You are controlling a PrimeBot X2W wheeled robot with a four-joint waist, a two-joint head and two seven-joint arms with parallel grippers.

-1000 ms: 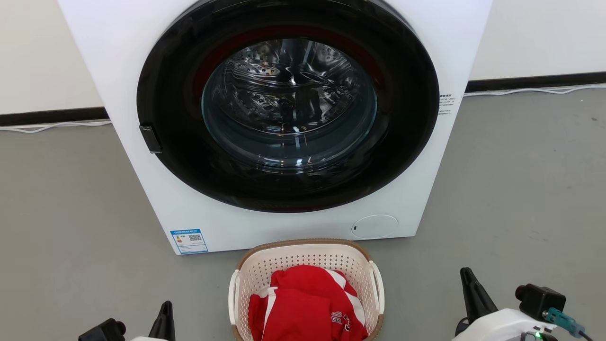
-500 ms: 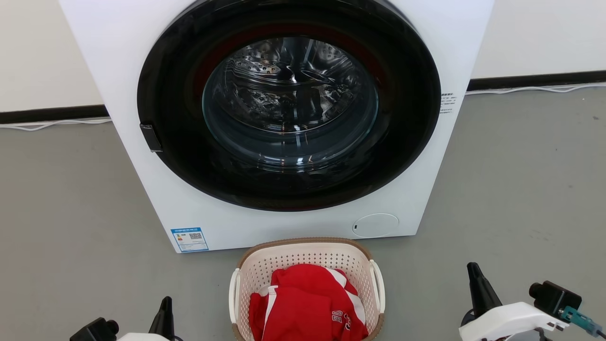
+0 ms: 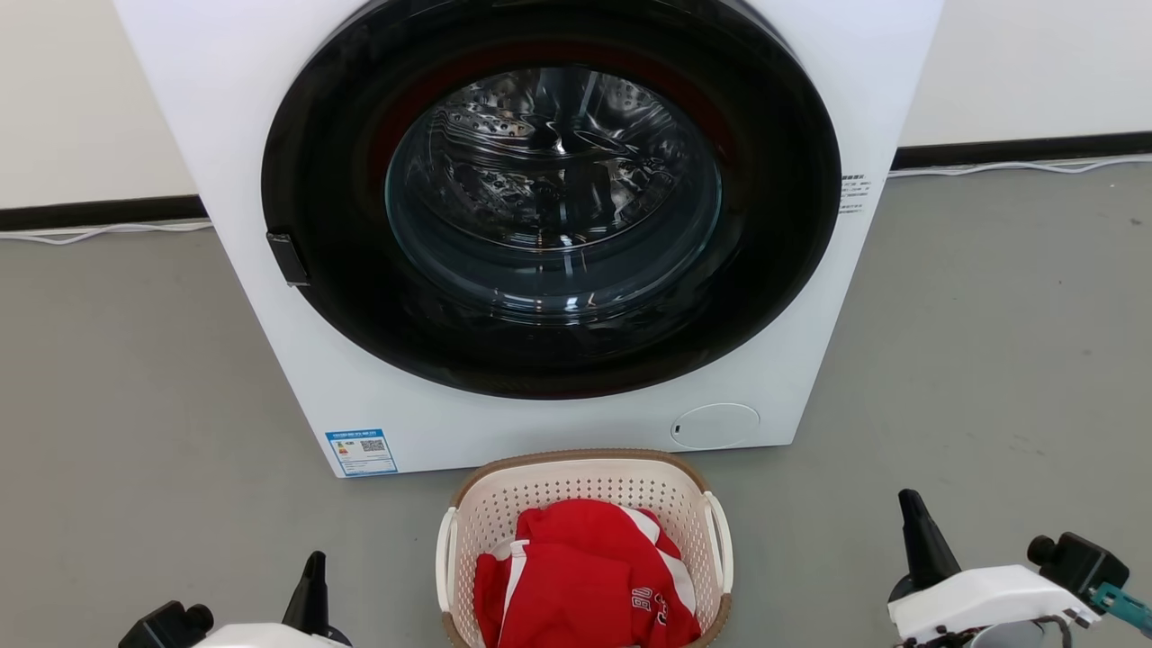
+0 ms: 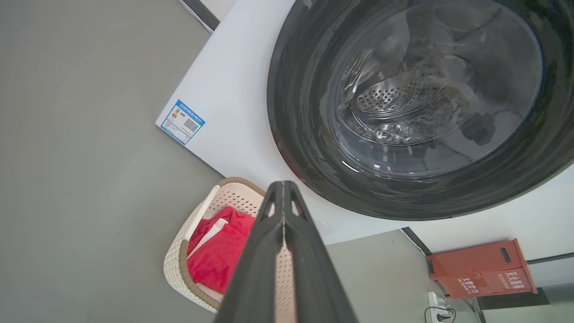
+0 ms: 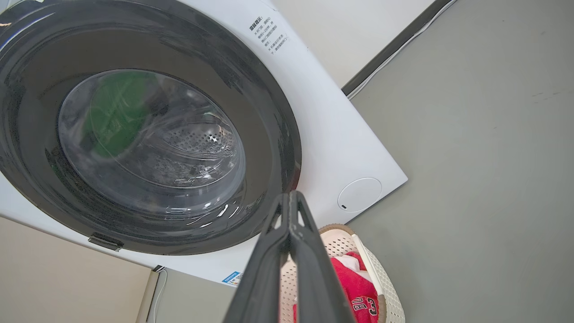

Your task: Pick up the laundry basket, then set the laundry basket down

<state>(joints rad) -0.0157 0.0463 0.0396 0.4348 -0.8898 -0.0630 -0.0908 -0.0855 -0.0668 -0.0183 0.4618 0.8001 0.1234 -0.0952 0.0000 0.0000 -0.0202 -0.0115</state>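
Currently the laundry basket [image 3: 576, 486] stands upright on the grey floor [image 3: 135, 405] at the bottom centre of the head view, just in front of the washing machine [image 3: 225, 180], whose round glass door [image 3: 549, 198] fills the upper middle of the frame. The left gripper [image 3: 314, 585] sits at the lower left and the right gripper [image 3: 913, 531] at the lower right. Each is well apart from the basket and touches nothing. Both wrist views show the fingers [image 4: 283, 215] pressed together along their full length, with nothing pinched between them. This arrangement fits two stages equally: a basket waiting to be lifted, or one already lifted and put back on the floor. The frames do not settle which, so no step can be assigned. Any grasp would call for parted fingers and a level, two-sided hold, judging by the basket's shape. The basket is cream-white perforated plastic, rounded-rectangular, with a brown woven-look rim [image 3: 576, 456] and a white handle on its left side [image 3: 444, 558] and on its right side [image 3: 723, 549]. A crumpled red garment [image 3: 585, 576] with white trim fills most of the interior.
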